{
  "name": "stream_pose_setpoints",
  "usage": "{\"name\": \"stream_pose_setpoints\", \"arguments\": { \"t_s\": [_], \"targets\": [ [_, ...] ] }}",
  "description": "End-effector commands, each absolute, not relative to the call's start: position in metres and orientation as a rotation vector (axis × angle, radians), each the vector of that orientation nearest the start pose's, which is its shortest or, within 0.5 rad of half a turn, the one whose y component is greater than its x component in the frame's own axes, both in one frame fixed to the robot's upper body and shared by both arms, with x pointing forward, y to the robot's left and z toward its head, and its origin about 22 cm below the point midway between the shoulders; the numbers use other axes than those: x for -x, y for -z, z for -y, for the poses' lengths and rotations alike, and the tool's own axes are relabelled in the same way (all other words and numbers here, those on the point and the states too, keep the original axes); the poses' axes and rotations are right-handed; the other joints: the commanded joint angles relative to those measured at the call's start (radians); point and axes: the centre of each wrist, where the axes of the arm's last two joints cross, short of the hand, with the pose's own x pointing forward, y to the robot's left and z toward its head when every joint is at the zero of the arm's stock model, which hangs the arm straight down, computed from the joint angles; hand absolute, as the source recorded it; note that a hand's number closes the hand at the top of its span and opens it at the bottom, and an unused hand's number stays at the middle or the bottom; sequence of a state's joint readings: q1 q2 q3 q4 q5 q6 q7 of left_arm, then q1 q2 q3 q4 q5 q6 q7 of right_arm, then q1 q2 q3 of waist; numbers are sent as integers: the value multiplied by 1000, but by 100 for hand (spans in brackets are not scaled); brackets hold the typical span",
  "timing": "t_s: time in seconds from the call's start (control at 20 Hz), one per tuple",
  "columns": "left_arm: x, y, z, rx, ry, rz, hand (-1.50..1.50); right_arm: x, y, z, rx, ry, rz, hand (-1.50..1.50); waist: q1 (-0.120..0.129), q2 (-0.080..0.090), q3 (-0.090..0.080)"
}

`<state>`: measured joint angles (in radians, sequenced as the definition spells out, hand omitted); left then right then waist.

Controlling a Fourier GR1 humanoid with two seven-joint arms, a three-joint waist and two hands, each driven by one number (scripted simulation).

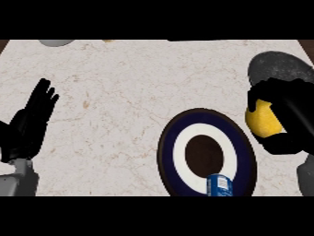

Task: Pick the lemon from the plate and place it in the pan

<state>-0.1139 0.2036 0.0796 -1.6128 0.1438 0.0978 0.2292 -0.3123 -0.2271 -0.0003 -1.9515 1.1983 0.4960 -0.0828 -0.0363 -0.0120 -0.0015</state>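
My right hand [296, 120] is curled round the yellow lemon [262, 120], holding it up at the right, between the plate and the pan. The plate [176, 143], with dark blue and white rings and a dark centre, lies at the lower middle. A small blue can [218, 185] stands on its near rim. The dark grey pan [282, 69] sits at the far right, partly hidden behind my right hand. My left hand [30, 122] rests open at the left edge, fingers up.
The marble counter [119, 92] stretches across the view. A pale round object [56, 42] and a small yellow thing [107, 40] peek in at the far edge. Dark wood shows beyond both far corners.
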Motion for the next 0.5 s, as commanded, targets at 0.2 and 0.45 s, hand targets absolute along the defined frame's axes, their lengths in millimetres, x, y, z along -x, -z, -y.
{"name": "stream_pose_setpoints", "arguments": {
  "t_s": [0.2, 0.45],
  "targets": [
    [-282, -64, -278, -103, -63, 1523, 0, -256, -215, 254, 1131, -1088, 1629, 150, 35, 12, 1],
    [-280, -68, -267, -112, -43, 1542, 0, -292, -224, 296, 1164, -979, 1602, 150, 43, 13, 2]
  ]
}}
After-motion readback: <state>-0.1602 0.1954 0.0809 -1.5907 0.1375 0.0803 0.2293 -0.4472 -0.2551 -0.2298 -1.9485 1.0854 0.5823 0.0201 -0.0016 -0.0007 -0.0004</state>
